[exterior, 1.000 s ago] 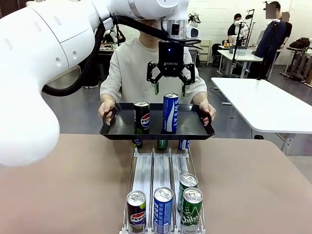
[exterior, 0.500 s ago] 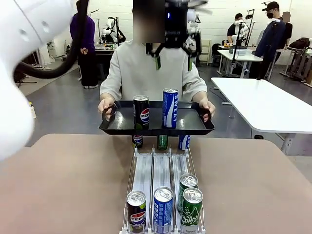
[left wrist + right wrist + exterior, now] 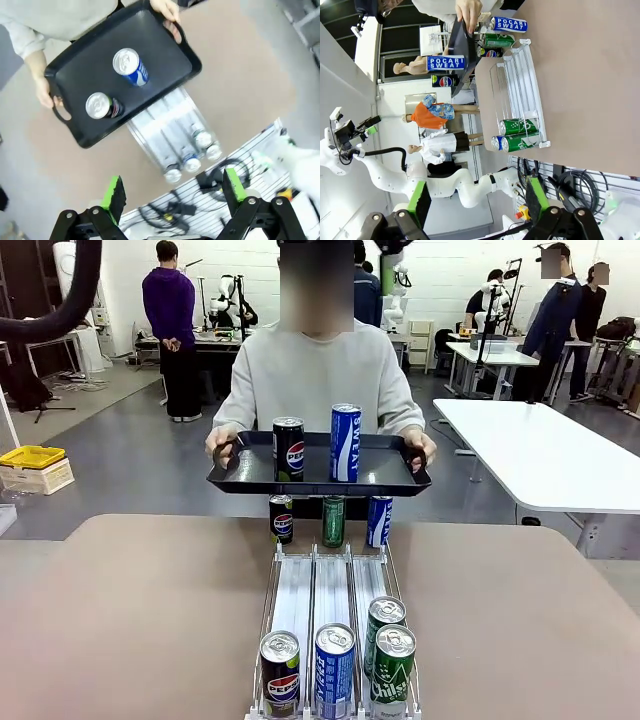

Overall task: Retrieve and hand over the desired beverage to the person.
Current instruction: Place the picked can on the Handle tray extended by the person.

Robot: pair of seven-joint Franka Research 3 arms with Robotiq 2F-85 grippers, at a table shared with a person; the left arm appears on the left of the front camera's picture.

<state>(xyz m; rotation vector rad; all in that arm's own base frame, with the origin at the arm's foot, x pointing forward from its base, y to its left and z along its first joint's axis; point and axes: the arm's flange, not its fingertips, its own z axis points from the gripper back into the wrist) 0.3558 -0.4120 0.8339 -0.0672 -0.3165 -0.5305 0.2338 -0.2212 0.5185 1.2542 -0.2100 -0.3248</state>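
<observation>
Beige tabletop (image 3: 150, 610) fills the foreground, with a can rack (image 3: 335, 640) at its six o'clock edge, and beyond it the person (image 3: 316, 370) in a grey top holds a black tray (image 3: 320, 476) at twelve o'clock carrying a Pepsi can (image 3: 288, 449) and, just beside it, a blue Pocari Sweat can (image 3: 345, 443). Seen from above, the left gripper (image 3: 174, 192) hangs high over the tray, jaws spread wide and empty, and the right gripper (image 3: 476, 200) is likewise spread and empty off to the side; a good finish is probably keeping both arms clear while the person withdraws the tray. A second earlier the left gripper hovered just above the Pocari Sweat can, and it has since risen away while the tray lifted slightly
</observation>
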